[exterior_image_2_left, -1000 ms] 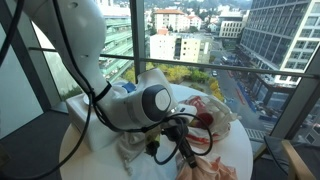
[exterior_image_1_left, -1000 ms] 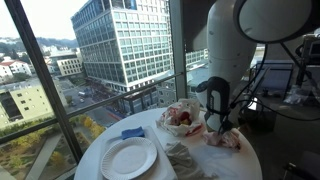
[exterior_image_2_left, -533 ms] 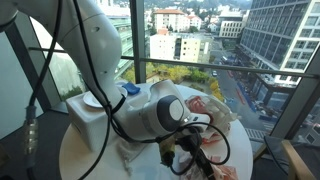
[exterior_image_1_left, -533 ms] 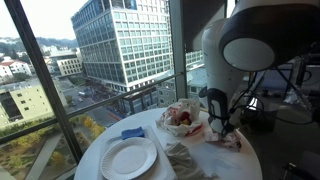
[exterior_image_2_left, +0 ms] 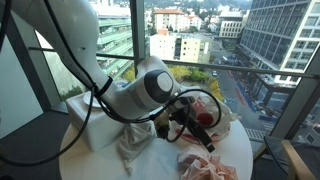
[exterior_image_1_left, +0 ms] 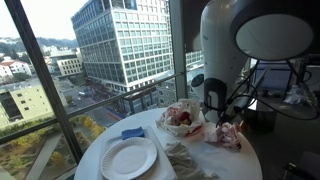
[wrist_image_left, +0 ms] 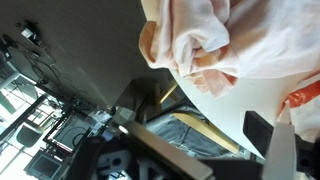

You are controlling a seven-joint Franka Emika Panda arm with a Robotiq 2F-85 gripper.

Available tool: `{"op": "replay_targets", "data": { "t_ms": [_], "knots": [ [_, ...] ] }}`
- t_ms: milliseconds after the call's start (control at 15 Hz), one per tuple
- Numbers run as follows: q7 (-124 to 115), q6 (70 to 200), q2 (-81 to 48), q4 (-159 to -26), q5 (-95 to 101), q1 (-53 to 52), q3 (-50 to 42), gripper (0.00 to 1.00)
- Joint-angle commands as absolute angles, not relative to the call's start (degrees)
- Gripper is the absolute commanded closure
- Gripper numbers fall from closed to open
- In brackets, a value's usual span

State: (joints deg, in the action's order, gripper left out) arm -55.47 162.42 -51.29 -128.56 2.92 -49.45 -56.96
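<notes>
A crumpled pink cloth lies on the round white table near its edge; it also shows as the pink cloth and, at the top of the wrist view, as the pink cloth. My gripper hangs just above it, apart from it. In an exterior view the gripper sits between the cloth and a white wrapper with red things. In the wrist view the gripper is open, with nothing between its fingers.
A white plate and a blue object lie at the table's window side. A grey-white cloth sits at the front. The wrapper with red things stands beside the arm. A white box rests on the table.
The jaws went from shut on the pink cloth to open. The cloth now lies free on the table, and the gripper has lifted a little above it.
</notes>
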Motion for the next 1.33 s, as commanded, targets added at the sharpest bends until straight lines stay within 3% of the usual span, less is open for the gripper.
{"op": "replay_targets", "data": {
  "t_ms": [0,200,467,933,1267],
  "knots": [
    [-52.6,161.6,-38.0,-134.8,1.8,-54.9,-56.5,0.00],
    [-52.5,162.6,-30.6,-138.6,2.5,-58.4,-54.3,0.01],
    [-52.7,162.3,-22.7,-139.9,1.9,-55.9,-44.8,0.00],
    [-36.1,160.9,-21.6,-136.1,2.0,-32.5,-16.8,0.00],
    [-18.8,158.2,-27.2,-131.3,4.4,-18.5,-6.4,0.00]
  ]
}}
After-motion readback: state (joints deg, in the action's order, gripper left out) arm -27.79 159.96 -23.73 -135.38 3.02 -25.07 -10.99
